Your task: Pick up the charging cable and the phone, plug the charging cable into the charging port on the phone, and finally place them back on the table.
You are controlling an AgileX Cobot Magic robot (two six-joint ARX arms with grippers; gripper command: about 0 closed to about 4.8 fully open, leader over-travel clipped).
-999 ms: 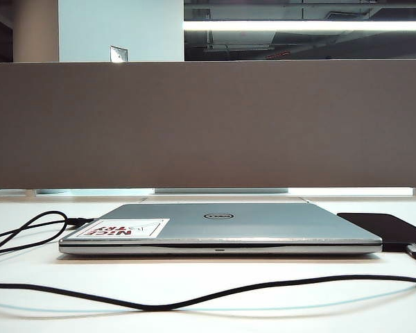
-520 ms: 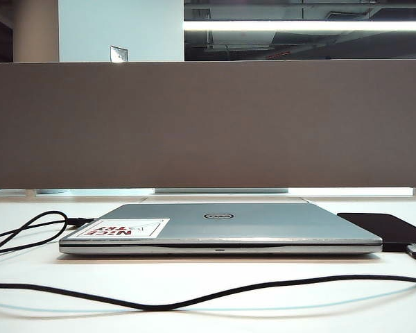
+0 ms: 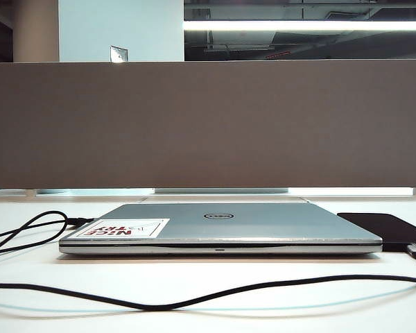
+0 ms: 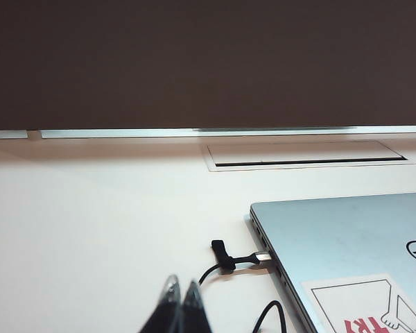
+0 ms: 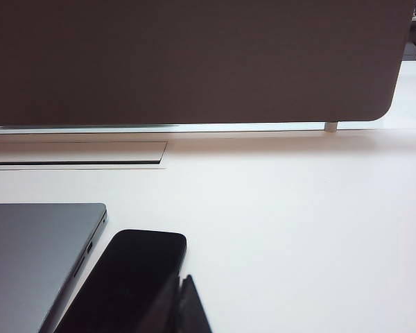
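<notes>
The black phone (image 3: 387, 227) lies flat on the white table (image 3: 215, 284), just right of the laptop. The charging cable (image 3: 194, 300) runs as a thin black cord across the front of the table. Its silver plug (image 3: 414, 248) sits in the phone's near edge. Its other end (image 4: 263, 259) sits in the laptop's side. Neither gripper shows in the exterior view. My left gripper (image 4: 182, 285) hovers shut and empty near a loop of the cable (image 4: 272, 313). My right gripper (image 5: 182, 279) is shut and empty beside the phone (image 5: 125, 274).
A closed silver Dell laptop (image 3: 222, 225) with a red and white sticker (image 3: 121, 227) fills the middle of the table. A brown fabric divider panel (image 3: 208, 125) walls off the far side. A flush cable hatch (image 4: 308, 153) lies behind the laptop.
</notes>
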